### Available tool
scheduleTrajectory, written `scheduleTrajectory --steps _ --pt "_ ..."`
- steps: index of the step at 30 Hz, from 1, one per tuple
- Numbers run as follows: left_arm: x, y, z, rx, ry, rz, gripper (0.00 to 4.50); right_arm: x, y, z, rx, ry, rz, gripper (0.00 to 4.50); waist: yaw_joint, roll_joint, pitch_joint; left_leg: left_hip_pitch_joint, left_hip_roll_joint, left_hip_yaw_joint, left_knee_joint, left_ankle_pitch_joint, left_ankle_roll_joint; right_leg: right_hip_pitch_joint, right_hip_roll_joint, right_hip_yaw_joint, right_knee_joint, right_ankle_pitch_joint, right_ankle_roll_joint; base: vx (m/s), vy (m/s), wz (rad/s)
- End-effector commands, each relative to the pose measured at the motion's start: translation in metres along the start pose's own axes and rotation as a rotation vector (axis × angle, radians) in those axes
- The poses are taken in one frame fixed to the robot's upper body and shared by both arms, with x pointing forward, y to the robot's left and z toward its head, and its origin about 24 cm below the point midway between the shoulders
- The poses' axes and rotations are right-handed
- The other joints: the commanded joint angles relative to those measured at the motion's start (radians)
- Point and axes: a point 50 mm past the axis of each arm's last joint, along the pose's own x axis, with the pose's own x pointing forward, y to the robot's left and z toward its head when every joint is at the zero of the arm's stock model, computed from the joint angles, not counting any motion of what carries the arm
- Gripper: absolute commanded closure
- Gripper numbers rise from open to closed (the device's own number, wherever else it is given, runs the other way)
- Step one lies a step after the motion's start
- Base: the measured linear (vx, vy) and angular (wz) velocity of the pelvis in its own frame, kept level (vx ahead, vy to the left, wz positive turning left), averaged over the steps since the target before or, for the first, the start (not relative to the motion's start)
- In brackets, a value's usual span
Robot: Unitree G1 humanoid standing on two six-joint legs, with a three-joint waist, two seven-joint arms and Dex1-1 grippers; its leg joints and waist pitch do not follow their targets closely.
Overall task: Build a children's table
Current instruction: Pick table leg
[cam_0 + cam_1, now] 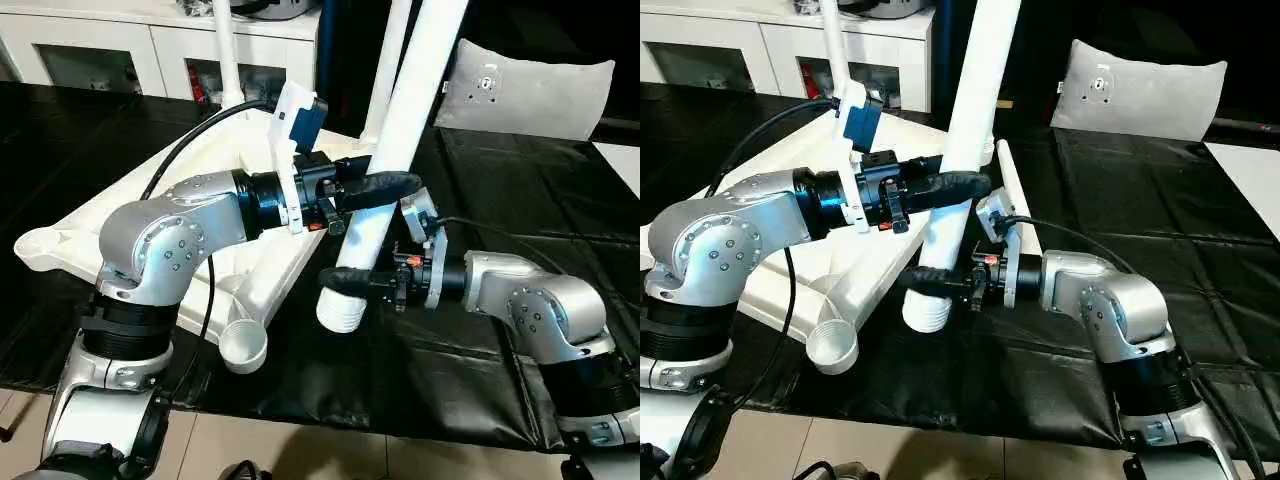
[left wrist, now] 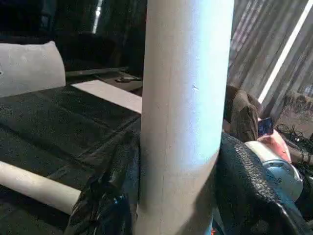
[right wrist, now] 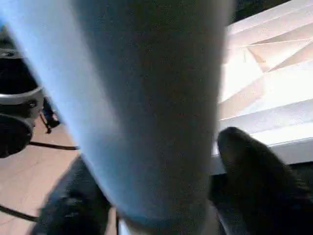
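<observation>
The white table top [image 1: 60, 245] lies underside up on the black mat, with an empty round corner socket [image 1: 243, 345] nearest me. I hold a long white leg [image 1: 405, 130] almost upright beside the top's right edge, its ribbed end [image 1: 338, 312] down near the mat. My left gripper [image 1: 385, 190] is shut on this leg partway up. Near the ribbed end, my right gripper [image 1: 345, 285] stands open with one finger on each side of the leg. One leg [image 1: 228, 55] stands in a far socket, a second one [image 1: 393, 60] rises behind the held leg, and a third [image 1: 1012, 190] lies on the mat.
A grey-white pillow [image 1: 530, 95] leans at the back right. Along the back left runs a white cabinet with glass doors [image 1: 100, 50]. The black mat [image 1: 520, 200] covers the work table to the right, and pale tiles [image 1: 300, 450] show below its near edge.
</observation>
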Motion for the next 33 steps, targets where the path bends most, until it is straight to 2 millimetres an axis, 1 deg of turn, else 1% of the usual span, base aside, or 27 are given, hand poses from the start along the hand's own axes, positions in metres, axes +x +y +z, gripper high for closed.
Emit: scheduleTrajectory --steps 1,2,4,5,6,7,8,9,10,11,13,15,19,20,22,25,27,28,29,31,32,33 --pt "0.006 -0.010 0.010 0.053 -0.004 -0.057 2.70 -0.003 -0.003 0.000 -0.002 0.007 -0.021 1.67 0.001 0.001 -0.081 0.011 0.083 -0.034 -0.072 -0.043 0.020 0.062 -0.126 0.076 -0.082 -0.290 -0.099 0.000 0.000 0.00" --pt "0.006 -0.010 0.010 0.054 -0.002 -0.060 2.70 -0.003 -0.003 0.000 -0.001 0.006 -0.019 1.79 0.001 0.001 -0.081 0.011 0.083 -0.034 -0.072 -0.043 0.019 0.063 -0.126 0.076 -0.081 -0.290 -0.100 0.000 0.000 0.00" --pt "0.006 -0.010 0.010 0.055 -0.001 -0.065 2.70 -0.003 -0.003 0.000 0.000 0.007 -0.020 1.83 0.002 0.004 -0.081 0.011 0.083 -0.034 -0.072 -0.049 0.018 0.063 -0.127 0.076 -0.082 -0.293 -0.100 0.000 0.000 0.00" --pt "0.006 -0.010 0.010 0.055 -0.001 -0.066 2.70 -0.003 -0.003 0.000 0.000 0.007 -0.020 2.03 0.001 0.003 -0.081 0.011 0.083 -0.034 -0.071 -0.049 0.018 0.063 -0.126 0.076 -0.082 -0.293 -0.100 0.000 0.000 0.00" --pt "0.006 -0.011 0.010 0.056 0.000 -0.068 2.70 -0.003 -0.003 0.000 0.001 0.006 -0.020 2.03 0.001 0.002 -0.081 0.011 0.084 -0.035 -0.072 -0.049 0.016 0.063 -0.126 0.076 -0.082 -0.293 -0.100 0.000 0.000 0.00" --pt "0.006 -0.011 0.010 0.056 0.000 -0.068 2.70 -0.003 -0.003 0.000 0.001 0.006 -0.020 2.20 0.001 0.002 -0.081 0.011 0.083 -0.034 -0.072 -0.046 0.017 0.063 -0.125 0.076 -0.081 -0.287 -0.101 0.000 0.000 0.00" --pt "0.007 -0.011 0.011 0.057 -0.001 -0.070 2.70 -0.003 -0.003 0.000 0.002 0.007 -0.023 2.20 0.001 0.002 -0.081 0.011 0.083 -0.035 -0.072 -0.046 0.017 0.063 -0.125 0.076 -0.081 -0.285 -0.102 0.000 0.000 0.00" --pt "0.007 -0.011 0.011 0.058 -0.001 -0.071 2.70 -0.002 -0.003 -0.001 0.003 0.007 -0.025 2.30 0.001 0.001 -0.081 0.010 0.084 -0.035 -0.072 -0.047 0.017 0.064 -0.126 0.076 -0.081 -0.287 -0.102 0.000 0.000 0.00" --pt "0.007 -0.011 0.011 0.059 -0.002 -0.073 2.70 -0.002 -0.003 -0.002 0.005 0.009 -0.031 2.30 0.001 0.001 -0.080 0.011 0.083 -0.034 -0.072 -0.048 0.017 0.062 -0.126 0.076 -0.081 -0.290 -0.102 0.000 0.000 0.00" --pt "0.007 -0.011 0.012 0.058 -0.006 -0.074 2.70 -0.002 -0.005 -0.003 0.010 0.011 -0.044 2.41 0.002 0.002 -0.081 0.011 0.083 -0.034 -0.072 -0.047 0.017 0.063 -0.127 0.076 -0.082 -0.289 -0.103 0.000 0.000 0.00" --pt "0.008 -0.011 0.014 0.053 -0.030 -0.069 2.70 -0.002 -0.006 -0.004 0.035 0.008 -0.056 2.43 0.001 0.002 -0.081 0.010 0.083 -0.034 -0.072 -0.044 0.017 0.063 -0.126 0.076 -0.081 -0.285 -0.104 0.000 0.000 0.00" --pt "0.008 -0.011 0.015 0.051 -0.036 -0.067 2.70 -0.002 -0.005 -0.004 0.048 0.003 -0.053 2.46 0.002 0.001 -0.081 0.010 0.083 -0.034 -0.072 -0.043 0.017 0.064 -0.126 0.076 -0.080 -0.281 -0.105 0.000 0.000 0.00" --pt "0.009 -0.014 0.016 -0.016 -0.074 -0.092 2.70 0.000 -0.004 -0.006 0.050 0.006 -0.047 2.49 0.002 0.001 -0.080 0.010 0.083 -0.034 -0.071 -0.050 0.016 0.064 -0.127 0.076 -0.082 -0.290 -0.107 0.000 0.000 0.00" --pt "0.010 -0.016 0.016 -0.029 -0.083 -0.114 2.35 0.000 -0.004 -0.006 0.051 0.007 -0.048 2.50 0.003 -0.001 -0.081 0.010 0.082 -0.034 -0.071 -0.048 0.016 0.065 -0.127 0.075 -0.082 -0.293 -0.105 0.000 0.000 0.00" --pt "0.011 -0.020 0.017 -0.053 -0.100 -0.142 2.00 0.001 -0.004 -0.007 0.048 0.006 -0.048 2.52 0.002 0.000 -0.081 0.009 0.082 -0.034 -0.071 -0.044 0.018 0.064 -0.126 0.075 -0.082 -0.295 -0.100 0.000 0.000 0.00" --pt "0.013 -0.027 0.014 -0.052 -0.087 -0.182 2.00 0.003 -0.004 -0.007 0.026 -0.008 -0.059 2.54 0.003 0.002 -0.081 0.011 0.083 -0.035 -0.071 -0.049 0.019 0.062 -0.127 0.075 -0.083 -0.299 -0.101 0.000 0.000 0.00" --pt "0.014 -0.029 0.012 -0.052 -0.081 -0.195 2.00 0.004 -0.004 -0.006 0.012 -0.017 -0.067 2.55 0.002 0.001 -0.080 0.011 0.082 -0.034 -0.072 -0.050 0.019 0.062 -0.126 0.075 -0.083 -0.300 -0.099 0.000 0.000 0.00" --pt "0.014 -0.031 0.011 -0.055 -0.078 -0.208 2.00 0.005 -0.004 -0.006 -0.002 -0.029 -0.072 2.55 0.003 0.004 -0.081 0.010 0.083 -0.035 -0.071 -0.049 0.018 0.062 -0.127 0.075 -0.083 -0.296 -0.099 0.000 0.000 0.00" --pt "0.014 -0.033 0.011 -0.058 -0.079 -0.215 2.00 0.006 -0.004 -0.005 0.004 -0.042 -0.077 2.55 0.002 0.004 -0.081 0.010 0.084 -0.035 -0.072 -0.049 0.017 0.062 -0.127 0.075 -0.083 -0.294 -0.100 0.000 0.000 0.00" --pt "0.016 -0.039 0.009 -0.074 -0.095 -0.247 2.00 0.007 -0.002 -0.002 0.020 -0.078 -0.096 2.55 0.001 0.004 -0.081 0.011 0.086 -0.037 -0.073 -0.048 0.016 0.061 -0.127 0.075 -0.081 -0.283 -0.107 0.000 0.000 0.00" --pt "0.017 -0.041 0.008 -0.078 -0.099 -0.256 2.00 0.008 -0.002 -0.002 0.018 -0.078 -0.098 2.55 0.001 0.008 -0.082 0.011 0.087 -0.036 -0.072 -0.052 0.009 0.062 -0.129 0.075 -0.081 -0.277 -0.118 0.000 0.000 0.00" --pt "0.018 -0.044 0.005 -0.077 -0.092 -0.274 1.68 0.008 -0.002 -0.003 0.023 -0.078 -0.106 2.55 0.002 0.009 -0.082 0.011 0.087 -0.037 -0.072 -0.052 0.007 0.064 -0.129 0.075 -0.078 -0.263 -0.123 0.000 0.000 0.00"
